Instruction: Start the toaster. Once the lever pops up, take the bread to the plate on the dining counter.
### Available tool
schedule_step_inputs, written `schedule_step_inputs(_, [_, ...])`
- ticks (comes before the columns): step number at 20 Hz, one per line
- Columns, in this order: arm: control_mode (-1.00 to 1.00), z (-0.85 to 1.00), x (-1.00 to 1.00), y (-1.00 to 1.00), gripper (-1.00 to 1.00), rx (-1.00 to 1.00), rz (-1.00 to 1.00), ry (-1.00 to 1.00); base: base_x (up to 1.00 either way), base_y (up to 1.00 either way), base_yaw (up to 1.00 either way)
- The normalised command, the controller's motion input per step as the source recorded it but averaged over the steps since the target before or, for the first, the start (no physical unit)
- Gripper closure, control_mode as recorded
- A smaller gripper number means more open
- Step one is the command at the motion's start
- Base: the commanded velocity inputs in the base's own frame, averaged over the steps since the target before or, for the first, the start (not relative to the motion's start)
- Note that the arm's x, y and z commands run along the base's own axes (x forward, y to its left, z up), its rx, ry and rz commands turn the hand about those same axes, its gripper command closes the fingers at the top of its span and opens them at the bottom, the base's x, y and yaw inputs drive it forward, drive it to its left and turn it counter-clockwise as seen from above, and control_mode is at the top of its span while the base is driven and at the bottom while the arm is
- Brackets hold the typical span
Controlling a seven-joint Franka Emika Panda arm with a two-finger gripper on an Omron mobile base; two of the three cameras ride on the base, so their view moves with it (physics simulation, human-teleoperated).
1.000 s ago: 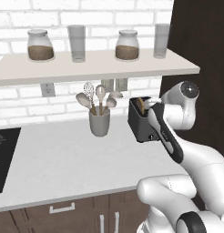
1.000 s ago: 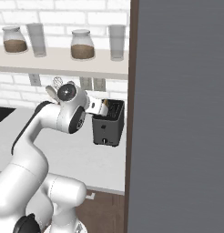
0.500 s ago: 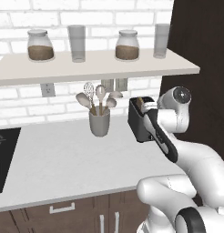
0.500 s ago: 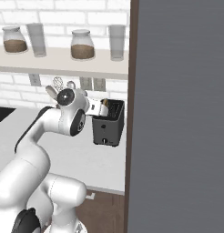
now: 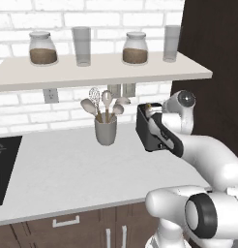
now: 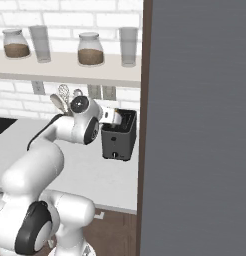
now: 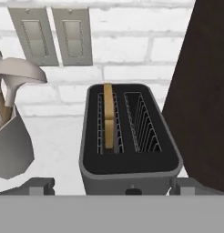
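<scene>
The black two-slot toaster (image 7: 129, 166) stands on the white worktop against the brick wall, also seen in the left base view (image 5: 146, 130) and the right base view (image 6: 120, 140). A thin brown bread (image 7: 108, 116) slice stands on edge in its left slot, its top edge just above the slot. My gripper (image 7: 114, 185) hovers close above the toaster's front edge, open, with one fingertip (image 7: 38, 185) at each side and nothing between them. The hand (image 6: 113, 116) sits in front of the toaster. The plate and the dining counter are out of view.
A grey utensil cup (image 5: 106, 131) with spoons and a whisk stands left of the toaster. Above runs a shelf (image 5: 101, 70) with jars and glasses. A tall dark cabinet (image 5: 215, 72) rises right beside the toaster. A black cooktop (image 5: 2, 164) lies far left.
The arm has edged a little closer to the toaster. The gripper stays open and the toaster has not moved, but the bread sits lower in its slot.
</scene>
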Motion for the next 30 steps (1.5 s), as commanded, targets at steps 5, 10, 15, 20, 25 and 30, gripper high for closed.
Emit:
schedule_step_inputs(5, [-1.00,-0.16,0.38,0.00,-1.00,0.00,0.02,0.11,0.00,0.00,0.00])
schedule_step_inputs(10, [-1.00,-0.33,0.19,0.00,-1.00,0.00,0.00,0.03,0.00,0.00,0.00])
schedule_step_inputs(15, [-1.00,-0.25,0.19,0.00,-1.00,0.00,0.00,0.00,0.00,0.00,0.00])
schedule_step_inputs(20, [-1.00,-0.22,0.19,0.00,-1.00,0.00,0.00,0.00,0.00,0.00,0.00])
schedule_step_inputs(25, [-1.00,-0.04,0.12,0.00,-1.00,0.00,0.00,0.00,0.00,0.00,0.00])
schedule_step_inputs(30, [-1.00,0.00,0.18,0.00,-1.00,0.00,0.00,0.00,0.00,0.00,0.00])
